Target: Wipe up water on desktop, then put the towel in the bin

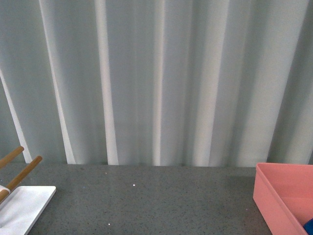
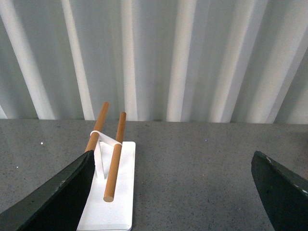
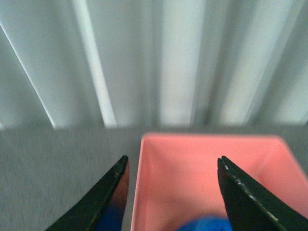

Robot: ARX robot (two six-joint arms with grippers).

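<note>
The dark grey speckled desktop (image 1: 146, 200) fills the lower part of the front view. The salmon-pink bin (image 1: 286, 196) stands at its right edge. A bit of the blue towel (image 1: 309, 226) shows inside the bin at the frame's corner. In the right wrist view the bin (image 3: 192, 168) lies under my open right gripper (image 3: 173, 166), and the blue towel (image 3: 204, 224) lies inside it below the jaws, apart from them. My left gripper (image 2: 173, 163) is open and empty over the bare desktop (image 2: 192, 178). Neither arm shows in the front view.
A flat white stand with wooden pegs (image 1: 19, 200) sits at the left of the desktop; it also shows in the left wrist view (image 2: 113, 187), beside one black finger (image 2: 62, 192). Pale pleated curtains (image 1: 156, 78) hang behind the desktop's far edge.
</note>
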